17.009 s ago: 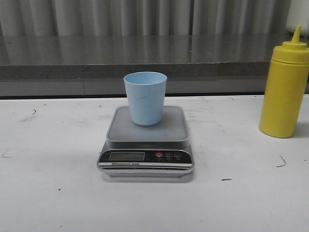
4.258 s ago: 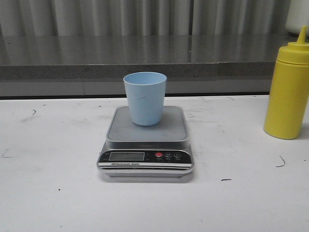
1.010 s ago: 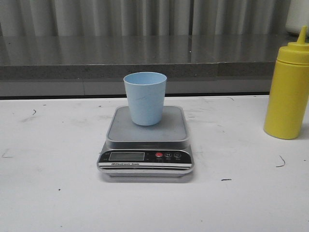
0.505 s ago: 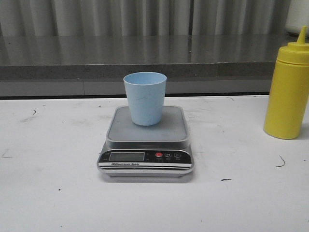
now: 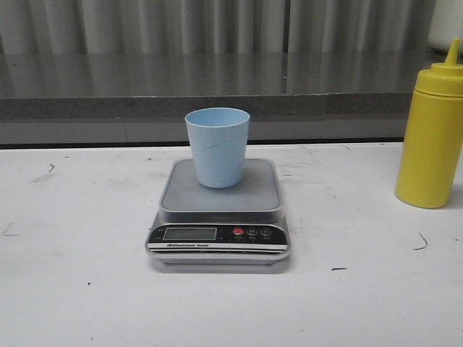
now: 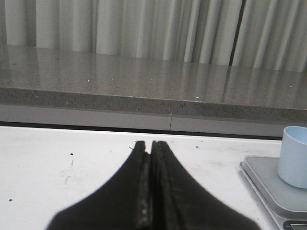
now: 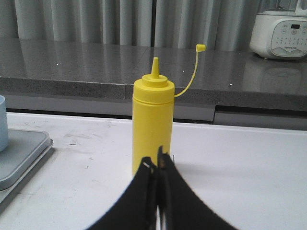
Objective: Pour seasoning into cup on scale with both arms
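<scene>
One pale blue cup (image 5: 217, 147) stands on one digital kitchen scale (image 5: 219, 210), whose front panel carries one red button (image 5: 238, 232) and two dark buttons (image 5: 259, 232). One yellow squeeze bottle (image 5: 431, 134) stands at the right. Two black grippers appear, the left gripper (image 6: 148, 146) and the right gripper (image 7: 157, 160). One white appliance (image 7: 280, 34) sits far right.

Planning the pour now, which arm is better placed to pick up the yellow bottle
Right. The right gripper faces the seasoning bottle directly, while the left gripper sits on the far side of the cup.

Grey speckled counter (image 5: 217, 87) runs before pale pleated curtains (image 5: 181, 25).
</scene>
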